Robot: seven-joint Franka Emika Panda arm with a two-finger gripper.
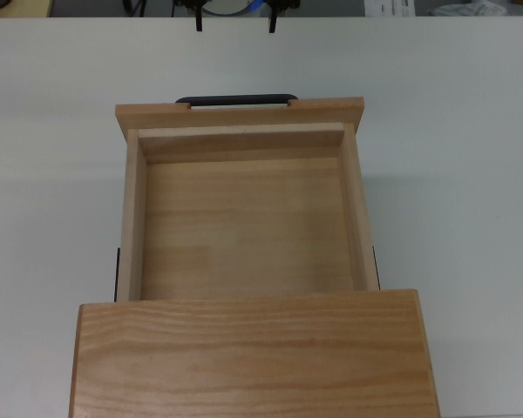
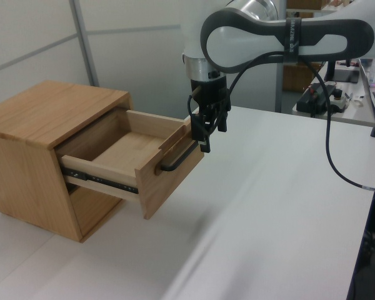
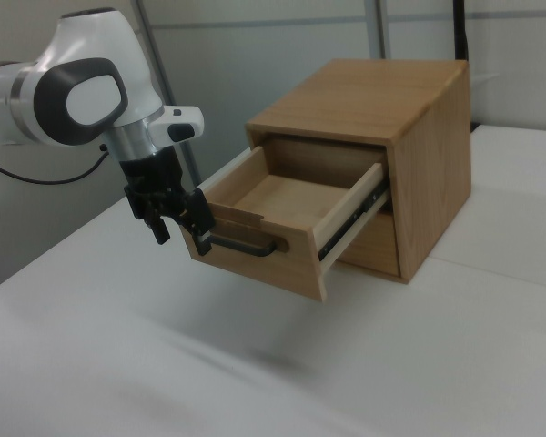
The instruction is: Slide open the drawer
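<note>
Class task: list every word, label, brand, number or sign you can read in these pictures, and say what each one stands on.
Small lettering on the dark band of the robot arm: too small to read.
Drawer, cabinet, table: none.

No text, label, brand, number or sign can be read anywhere. The black band (image 2: 292,36) on the robot arm (image 2: 269,34) above the drawer (image 2: 137,156) carries small pale lettering, but it cannot be made out. The wooden cabinet (image 3: 382,100) and the tabletop (image 1: 453,131) around it bear no markings.
</note>
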